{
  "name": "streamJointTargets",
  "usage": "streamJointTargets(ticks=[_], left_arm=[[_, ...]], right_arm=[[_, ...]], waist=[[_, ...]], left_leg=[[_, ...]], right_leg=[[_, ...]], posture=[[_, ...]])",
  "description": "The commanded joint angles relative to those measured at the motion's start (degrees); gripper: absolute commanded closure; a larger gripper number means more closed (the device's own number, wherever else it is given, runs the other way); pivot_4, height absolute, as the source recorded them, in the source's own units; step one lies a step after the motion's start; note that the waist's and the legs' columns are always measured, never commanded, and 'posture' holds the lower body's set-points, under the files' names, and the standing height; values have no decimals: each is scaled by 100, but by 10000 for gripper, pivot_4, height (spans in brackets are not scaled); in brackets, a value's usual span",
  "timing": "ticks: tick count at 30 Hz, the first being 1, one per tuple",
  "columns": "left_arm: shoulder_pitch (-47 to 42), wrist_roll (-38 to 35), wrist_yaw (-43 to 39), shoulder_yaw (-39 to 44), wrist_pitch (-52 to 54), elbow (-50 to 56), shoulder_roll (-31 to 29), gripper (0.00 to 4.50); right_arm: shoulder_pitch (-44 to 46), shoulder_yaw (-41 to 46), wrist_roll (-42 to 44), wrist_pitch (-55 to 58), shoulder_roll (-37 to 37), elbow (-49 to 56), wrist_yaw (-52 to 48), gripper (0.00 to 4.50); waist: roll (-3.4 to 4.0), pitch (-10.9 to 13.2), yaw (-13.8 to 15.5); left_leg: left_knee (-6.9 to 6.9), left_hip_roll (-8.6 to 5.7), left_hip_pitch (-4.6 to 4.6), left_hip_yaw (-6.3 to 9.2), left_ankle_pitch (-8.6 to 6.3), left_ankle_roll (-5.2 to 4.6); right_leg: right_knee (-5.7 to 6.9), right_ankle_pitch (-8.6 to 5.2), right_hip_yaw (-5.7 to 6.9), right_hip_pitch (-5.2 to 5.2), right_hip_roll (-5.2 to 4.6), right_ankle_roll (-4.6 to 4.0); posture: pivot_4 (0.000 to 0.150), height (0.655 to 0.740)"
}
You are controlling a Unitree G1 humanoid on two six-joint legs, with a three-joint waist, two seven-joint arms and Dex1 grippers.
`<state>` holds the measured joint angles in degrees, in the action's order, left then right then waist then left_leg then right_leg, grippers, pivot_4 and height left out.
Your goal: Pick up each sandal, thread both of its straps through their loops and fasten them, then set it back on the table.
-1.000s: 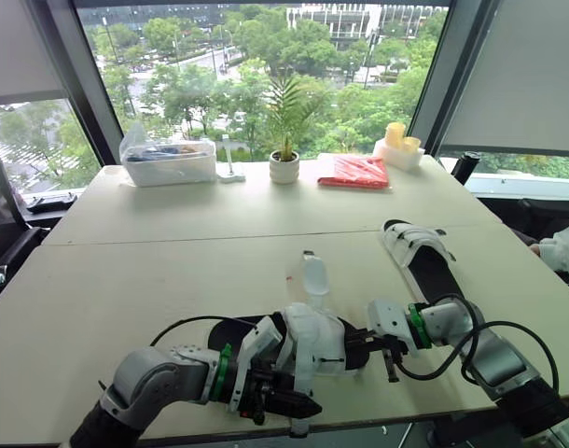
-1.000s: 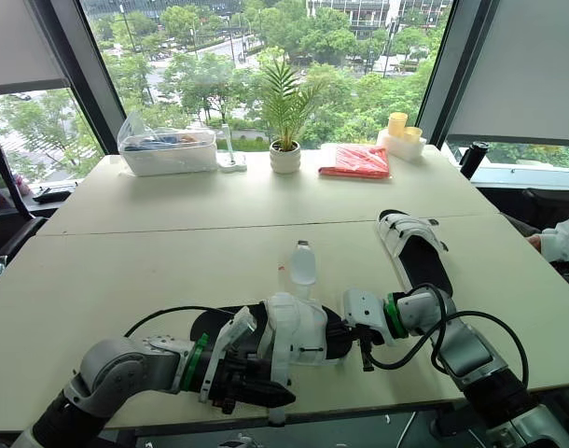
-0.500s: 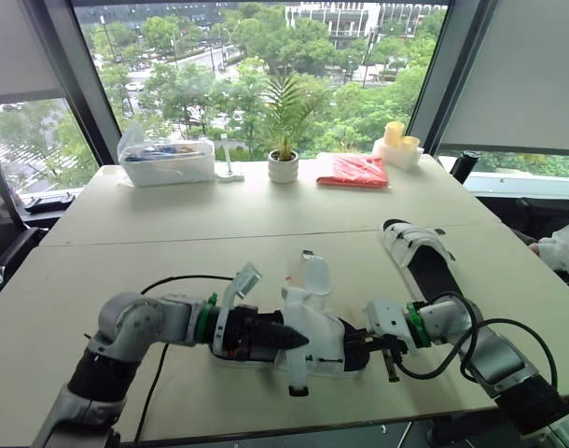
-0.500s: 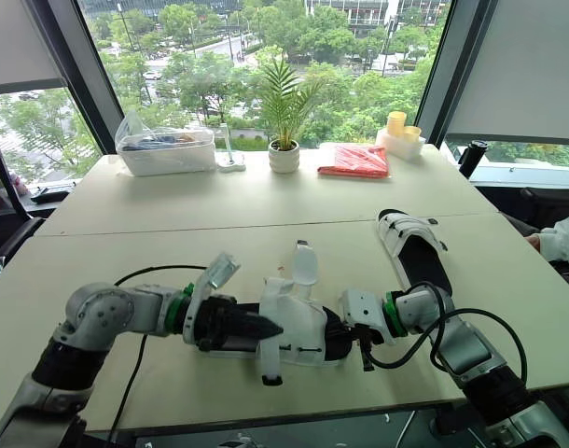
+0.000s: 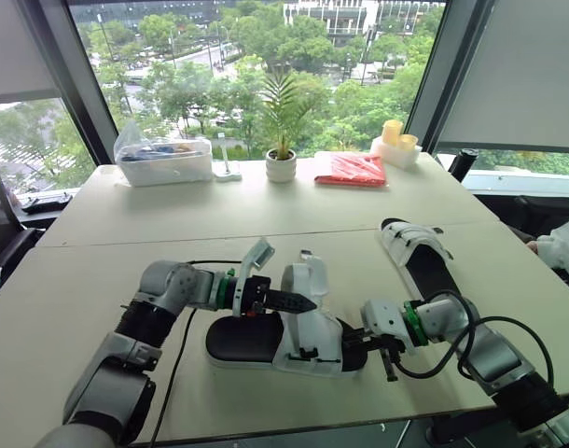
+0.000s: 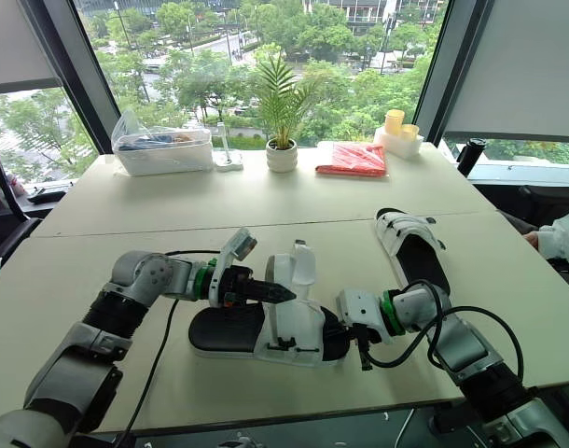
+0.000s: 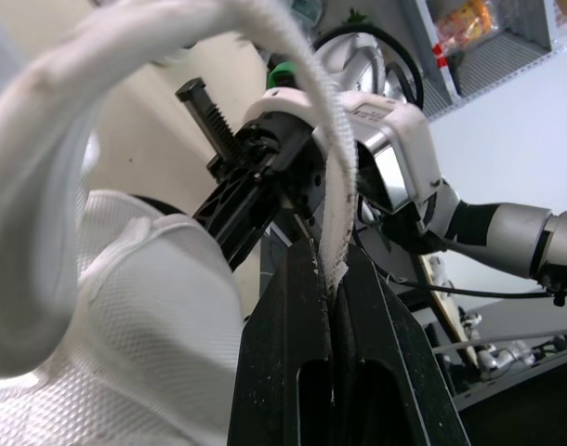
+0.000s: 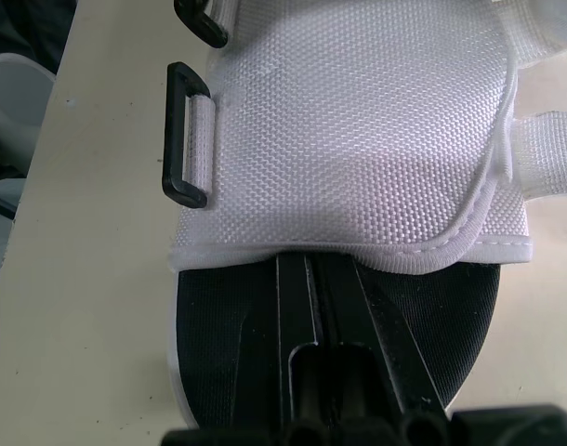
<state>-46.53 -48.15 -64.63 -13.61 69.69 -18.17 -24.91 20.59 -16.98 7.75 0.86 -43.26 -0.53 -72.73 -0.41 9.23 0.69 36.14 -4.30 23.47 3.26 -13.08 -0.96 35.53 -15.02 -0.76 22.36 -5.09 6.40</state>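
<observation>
Since 1.0 s ago the left arm has swung from the front edge of the bench (image 5: 173,233) up to the left side of the sandal (image 5: 256,343). The sandal lies flat, lower centre of frame, black sole with a white upper. Its strap (image 5: 310,277) stands up in a loop above it. Left hand (image 5: 308,303): fingers (image 7: 293,372) together, clamped on the strap's edge. Right hand (image 5: 357,339) at the sandal's right end: fingers (image 8: 297,307) together, tips tucked under the rim of the white upper; grip uncertain. Second sandal (image 5: 420,257) lies right of centre, well apart. Potted plant (image 5: 283,140) at upper centre.
</observation>
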Motion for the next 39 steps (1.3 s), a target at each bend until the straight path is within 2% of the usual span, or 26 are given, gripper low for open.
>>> streamJointTargets(ticks=[1,17,22,29,39], left_arm=[[-205,237,-364,-47,-159,-94,-80,44622],[-145,846,-1085,-303,-395,135,-224,44622],[-158,1036,-1101,-364,-521,129,-208,44622],[-23,1574,-820,-423,-1305,174,-45,44622],[92,1208,-705,-53,-994,766,77,44622]], right_arm=[[-193,-207,-288,153,-43,-146,-11,45000],[-225,-220,-292,164,-40,-91,19,45000],[-256,-212,-288,168,-56,-62,23,45000],[-272,-206,-280,192,-60,-32,38,45000],[-285,-199,-290,211,-67,-12,43,45000]], waist=[[0,0,-1],[0,0,-3],[0,0,-2],[0,0,1],[0,0,-1]], left_leg=[[0,0,0,0,-1,1],[-3,1,0,1,-4,5],[-4,1,0,1,-3,4],[-7,1,0,1,-3,3],[-7,1,3,1,0,-1]], right_leg=[[0,0,0,0,-1,0],[-1,-1,0,4,-2,-1],[-2,-1,0,4,-2,-1],[-4,-1,0,4,-2,-1],[-4,0,0,2,-2,0]], posture=[[1500,7400],[1500,7400],[1500,7400],[1500,7400],[1500,7400]])
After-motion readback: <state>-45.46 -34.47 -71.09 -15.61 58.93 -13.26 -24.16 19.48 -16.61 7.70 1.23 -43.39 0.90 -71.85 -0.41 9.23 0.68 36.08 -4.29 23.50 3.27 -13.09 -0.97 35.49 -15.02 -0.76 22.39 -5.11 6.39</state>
